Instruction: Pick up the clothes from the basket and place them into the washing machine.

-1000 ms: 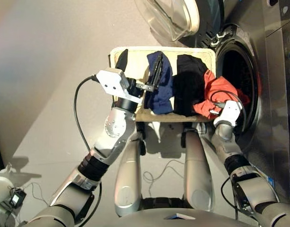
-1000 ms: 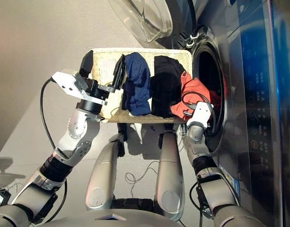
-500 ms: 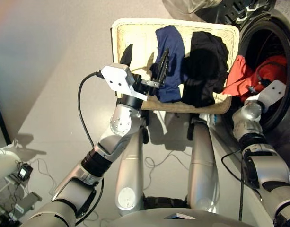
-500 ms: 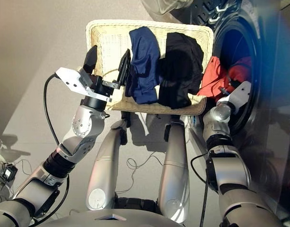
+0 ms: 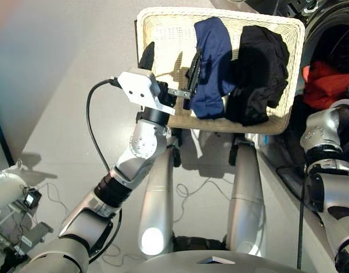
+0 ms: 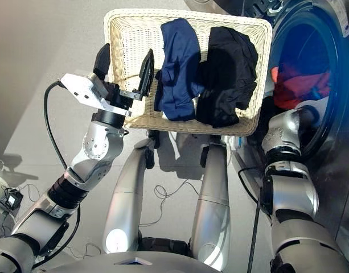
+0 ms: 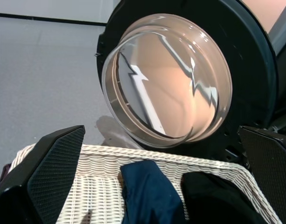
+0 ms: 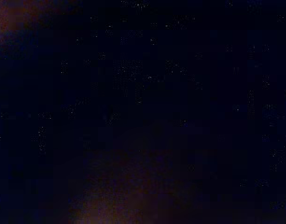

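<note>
The cream wicker basket [image 6: 124,34] holds two of the clothes: a navy garment [image 6: 177,62] in the middle and a black garment [image 6: 228,68] beside it. My left gripper [image 6: 124,65] hovers open over the basket's bare left part, holding nothing. In the left wrist view its fingers [image 7: 54,172] frame the navy garment [image 7: 149,196]. An orange-red garment [image 6: 299,85] lies inside the washing machine's porthole [image 6: 325,40]. My right arm [image 6: 285,128] reaches into the dark drum, which hides its gripper. The right wrist view is black.
The machine's round glass door [image 7: 168,79] stands swung open behind the basket. Cables [image 5: 188,199] lie on the grey floor below the basket. Some equipment [image 5: 15,199] sits at the lower left on the floor.
My right arm has carried the orange-red garment from the basket's right edge into the drum. The camera has tilted, shifting the whole view. The left gripper stays open over the basket.
</note>
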Controlling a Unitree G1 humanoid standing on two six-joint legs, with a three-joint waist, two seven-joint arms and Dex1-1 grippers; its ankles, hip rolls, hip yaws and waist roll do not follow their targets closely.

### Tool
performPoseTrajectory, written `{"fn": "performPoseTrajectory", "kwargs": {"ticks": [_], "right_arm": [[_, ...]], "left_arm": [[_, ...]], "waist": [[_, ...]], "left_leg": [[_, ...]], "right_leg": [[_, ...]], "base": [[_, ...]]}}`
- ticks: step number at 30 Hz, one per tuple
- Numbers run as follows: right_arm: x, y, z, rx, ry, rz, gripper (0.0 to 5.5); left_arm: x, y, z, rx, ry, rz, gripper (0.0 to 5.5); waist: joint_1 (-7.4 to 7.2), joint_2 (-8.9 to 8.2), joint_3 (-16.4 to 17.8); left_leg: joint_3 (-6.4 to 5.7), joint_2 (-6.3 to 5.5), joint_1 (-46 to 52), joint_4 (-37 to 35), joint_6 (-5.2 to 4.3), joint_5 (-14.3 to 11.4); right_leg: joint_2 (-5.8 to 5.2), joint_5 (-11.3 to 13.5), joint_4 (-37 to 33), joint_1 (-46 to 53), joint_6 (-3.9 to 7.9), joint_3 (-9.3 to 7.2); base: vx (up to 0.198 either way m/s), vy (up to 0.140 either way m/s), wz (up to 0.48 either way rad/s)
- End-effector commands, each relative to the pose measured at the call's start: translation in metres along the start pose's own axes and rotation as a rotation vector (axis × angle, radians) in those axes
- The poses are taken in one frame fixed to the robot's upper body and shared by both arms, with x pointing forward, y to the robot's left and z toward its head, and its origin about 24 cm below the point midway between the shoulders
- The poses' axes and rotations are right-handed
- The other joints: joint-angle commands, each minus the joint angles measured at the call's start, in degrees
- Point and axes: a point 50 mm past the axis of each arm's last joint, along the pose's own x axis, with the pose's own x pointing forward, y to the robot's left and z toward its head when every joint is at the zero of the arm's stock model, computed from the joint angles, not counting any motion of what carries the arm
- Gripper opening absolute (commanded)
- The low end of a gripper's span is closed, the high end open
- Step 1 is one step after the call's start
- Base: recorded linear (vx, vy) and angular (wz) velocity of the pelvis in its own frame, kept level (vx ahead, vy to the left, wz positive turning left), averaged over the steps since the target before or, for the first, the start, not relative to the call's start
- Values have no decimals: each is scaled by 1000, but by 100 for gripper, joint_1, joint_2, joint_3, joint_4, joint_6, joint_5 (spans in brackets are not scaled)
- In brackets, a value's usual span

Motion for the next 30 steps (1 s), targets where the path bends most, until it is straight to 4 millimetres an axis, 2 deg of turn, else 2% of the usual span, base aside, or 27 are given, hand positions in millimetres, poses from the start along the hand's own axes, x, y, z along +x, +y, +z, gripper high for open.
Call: {"fn": "performPoseTrajectory", "kwargs": {"ticks": [1, 2, 3, 4, 5, 7, 8, 9, 13, 14, 15, 18, 21, 24, 26, 27, 28, 30], "right_arm": [[33, 6, 69, 73, -229, 27, 0], [33, 5, 68, 73, -226, 30, 252], [30, 5, 57, 41, -186, 82, 550], [30, 5, 57, 42, -182, 86, 550], [25, 2, 41, 17, -126, 139, 550], [21, 2, 32, 4, -97, 179, 550], [16, 0, 23, -19, -71, 206, 550], [6, -3, 3, -89, -19, 276, 550], [-19, -7, -27, -151, 63, 378, 550], [-19, -7, -28, -151, 63, 378, 550], [-37, -8, -44, -184, 110, 469, 550], [-72, -15, -68, -248, 183, 637, 550], [-105, -21, -81, -242, 255, 763, 550], [-136, -25, -87, -190, 323, 867, 550], [-143, -26, -87, -167, 336, 887, 550], [-161, -25, -86, -141, 355, 955, 550], [-161, -26, -86, -142, 355, 954, 550], [-177, -22, -80, -128, 341, 1048, 550]], "left_arm": [[5, -5, 36, -25, -203, -20, 550], [5, -5, 36, -24, -203, -19, 550], [5, -4, 36, -22, -206, -19, 550], [5, -3, 36, -21, -205, -18, 550], [5, -3, 37, -22, -208, -15, 550], [5, -2, 37, -20, -211, -12, 550], [5, -2, 37, -24, -210, -7, 550], [4, -1, 35, -33, -204, -1, 550], [3, 0, 33, -50, -194, 13, 550], [3, 0, 33, -49, -193, 14, 550], [3, 0, 31, -52, -187, 20, 550], [2, 3, 29, -39, -176, 32, 550], [1, 6, 25, -38, -161, 54, 550], [-2, 10, 19, -26, -128, 77, 550], [-3, 11, 16, -24, -113, 87, 550], [-5, 14, 7, -10, -67, 111, 550], [-6, 14, 6, -10, -67, 112, 550], [-8, 19, -10, 37, 7, 132, 550]], "waist": [[-292, 145, -79], [-297, 139, -79], [-301, 127, -79], [-305, 118, -79], [-311, 98, -79], [-323, 66, -79], [-333, 45, -79], [-339, 17, -79], [-369, -30, -79], [-374, -38, -79], [-391, -67, -79], [-438, -140, -79], [-487, -208, -79], [-526, -264, -79], [-535, -279, -79], [-566, -307, -79], [-567, -309, -79], [-611, -346, -79]], "left_leg": [[96, -118, 148, 663, 132, -670], [100, -117, 151, 666, 133, -671], [113, -104, 149, 657, 137, -668], [118, -103, 158, 652, 137, -666], [125, -96, 192, 666, 137, -733], [139, -93, 183, 627, 148, -668], [145, -89, 189, 617, 153, -663], [148, -87, 222, 633, 155, -727], [183, -89, 262, 577, 168, -712], [186, -92, 269, 561, 168, -699], [198, -85, 277, 526, 173, -688], [211, -73, 299, 475, 177, -647], [220, -74, 319, 401, 167, -598], [240, -75, 330, 343, 176, -564], [248, -72, 344, 319, 178, -549], [262, -70, 369, 261, 182, -520], [263, -73, 376, 254, 182, -517], [272, -69, 383, 234, 186, -487]], "right_leg": [[243, -231, -196, 483, 9, -96], [244, -230, -195, 484, 9, -93], [244, -216, -206, 487, 5, -89], [245, -213, -209, 492, 5, -84], [251, -256, -195, 520, 2, -83], [257, -181, -251, 510, -3, -73], [264, -171, -265, 518, -5, -67], [275, -218, -256, 550, -12, -60], [287, -179, -342, 588, -20, -48], [286, -168, -355, 593, -20, -46], [298, -141, -395, 594, -21, -52], [308, -79, -489, 637, -23, -54], [325, -30, -578, 666, -30, -56], [330, 13, -634, 677, -27, -51], [323, 20, -649, 686, -24, -50], [318, 53, -698, 699, -13, -55], [316, 54, -701, 704, -12, -54], [315, 90, -751, 714, -11, -39]], "base": [[0, 0, 0], [0, 0, 0], [0, 0, 0], [0, 0, 0], [0, 0, 0], [0, 0, 0], [0, 0, 0], [0, 0, 0], [0, 0, 0], [0, 0, 0], [0, 0, 0], [0, 0, 0], [0, 0, 0], [0, 0, 0], [0, 0, 0], [0, 0, 0], [0, 0, 0], [0, 0, 0]]}}
